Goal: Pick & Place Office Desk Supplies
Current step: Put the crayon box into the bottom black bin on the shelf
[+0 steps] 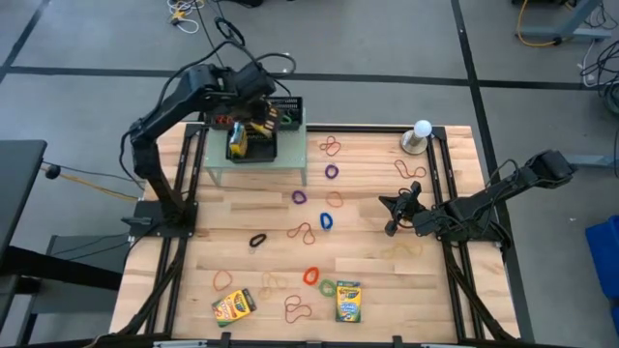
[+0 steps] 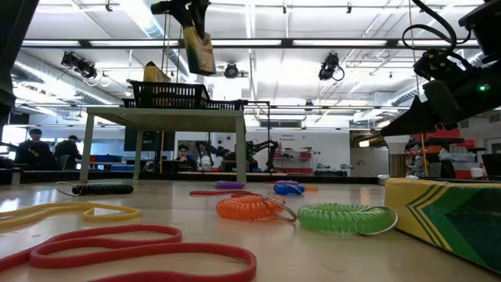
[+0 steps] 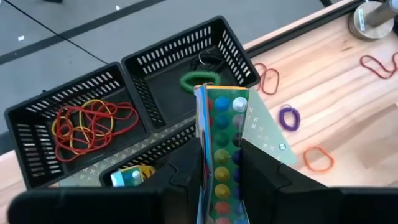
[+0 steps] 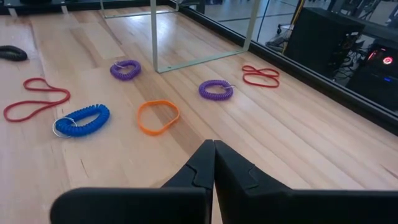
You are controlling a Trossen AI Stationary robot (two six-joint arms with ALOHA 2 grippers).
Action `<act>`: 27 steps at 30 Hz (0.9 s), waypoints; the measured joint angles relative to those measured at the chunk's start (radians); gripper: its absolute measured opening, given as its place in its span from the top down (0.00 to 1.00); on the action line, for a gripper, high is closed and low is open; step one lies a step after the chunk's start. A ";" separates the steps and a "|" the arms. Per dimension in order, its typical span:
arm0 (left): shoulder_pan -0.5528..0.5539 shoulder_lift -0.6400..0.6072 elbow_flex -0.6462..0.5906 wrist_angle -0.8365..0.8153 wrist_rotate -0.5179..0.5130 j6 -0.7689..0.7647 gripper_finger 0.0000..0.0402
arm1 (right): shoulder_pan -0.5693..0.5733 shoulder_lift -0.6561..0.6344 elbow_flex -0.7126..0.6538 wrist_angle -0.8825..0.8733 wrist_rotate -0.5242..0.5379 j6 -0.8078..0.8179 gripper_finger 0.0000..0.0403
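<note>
A yellow-and-green crayon box (image 3: 221,137) hangs high over the black mesh trays (image 3: 186,68), with my left gripper (image 3: 221,171) shut on it. In the low view the box (image 2: 200,48) dangles well above the trays (image 2: 168,94), which stand on the pale green shelf (image 2: 164,117). One tray holds red and yellow rubber bands (image 3: 90,124), another a green coil (image 3: 199,79), and a third another crayon box (image 3: 132,177). My right gripper (image 4: 213,146) waits shut, low over the table's right half (image 1: 391,213). My left gripper pinches the crayon box by its two broad faces (image 3: 214,177) between its two fingers, at the box's upper end (image 2: 192,30). The fingers come from above, slanting down. The box hangs below them, a little tilted, clear of the trays and the shelf.
Two crayon boxes (image 1: 233,305) (image 1: 347,301) lie near the table's front edge. Rubber bands and coils in red, orange, purple, blue and green (image 1: 326,220) are scattered over the middle. A white ball on a grey stand (image 1: 422,130) is at the far right.
</note>
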 joint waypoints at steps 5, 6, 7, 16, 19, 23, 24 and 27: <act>-0.012 -0.052 -0.121 0.001 -0.004 -0.025 0.77 | 0.000 0.000 0.000 0.000 0.000 0.001 0.97; -0.013 -0.069 -0.162 0.001 -0.003 -0.039 0.77 | 0.000 0.000 0.000 0.000 0.000 0.003 0.97; -0.013 -0.087 -0.203 0.000 -0.004 -0.054 0.77 | 0.000 0.000 0.000 -0.001 0.000 0.006 0.97; 0.004 -0.218 -0.403 0.075 -0.015 -0.153 0.77 | 0.001 0.000 0.000 0.001 -0.013 0.021 0.97; 0.005 -0.216 -0.439 0.081 -0.019 -0.157 0.77 | 0.001 0.000 0.000 0.002 -0.013 0.021 0.97; 0.017 -0.202 -0.465 0.110 -0.017 -0.146 0.77 | 0.001 0.000 0.000 0.003 -0.014 0.027 0.97; 0.023 -0.197 -0.466 0.108 -0.017 -0.144 0.77 | 0.001 0.000 0.000 0.003 -0.014 0.028 0.97; 0.041 -0.196 -0.466 0.110 -0.018 -0.142 0.77 | 0.001 0.000 0.000 0.003 -0.014 0.028 0.97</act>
